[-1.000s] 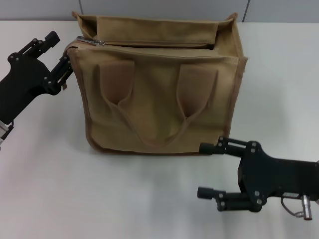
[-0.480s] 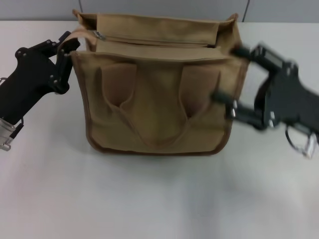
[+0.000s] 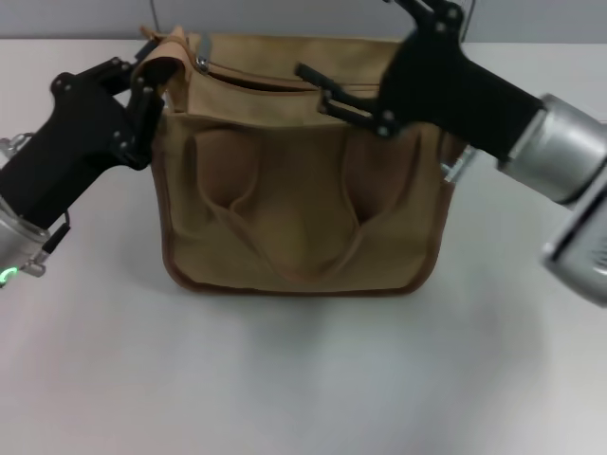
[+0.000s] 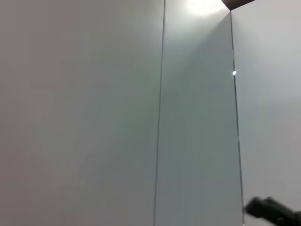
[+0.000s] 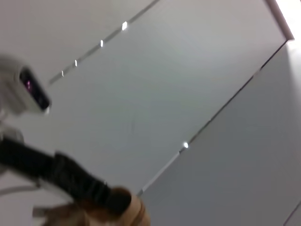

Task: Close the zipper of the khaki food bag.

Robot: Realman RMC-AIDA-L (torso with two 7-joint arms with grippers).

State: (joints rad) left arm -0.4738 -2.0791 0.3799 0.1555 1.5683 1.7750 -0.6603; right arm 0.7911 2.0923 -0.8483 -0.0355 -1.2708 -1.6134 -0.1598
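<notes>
The khaki food bag (image 3: 303, 213) stands upright on the white table, handles hanging down its front. The zipper (image 3: 285, 78) runs along its top, and the silver pull tab (image 3: 201, 64) sits at the left end. The top gapes behind the zipper. My left gripper (image 3: 142, 83) is at the bag's upper left corner, shut on the fabric end tab there. My right gripper (image 3: 356, 43) hovers over the right half of the bag's top, open and empty, its lower finger (image 3: 332, 95) pointing left along the zipper. A bit of khaki fabric (image 5: 131, 214) shows in the right wrist view.
The white table (image 3: 285, 370) spreads bare in front of the bag. A grey wall (image 3: 285, 14) stands close behind it. Both wrist views look at wall and ceiling panels, with a black part (image 4: 273, 212) low in the left wrist view.
My right arm swung up from the table's front right to above the bag's top. My left gripper moved in and closed on the bag's left end tab, pulling that corner up.
</notes>
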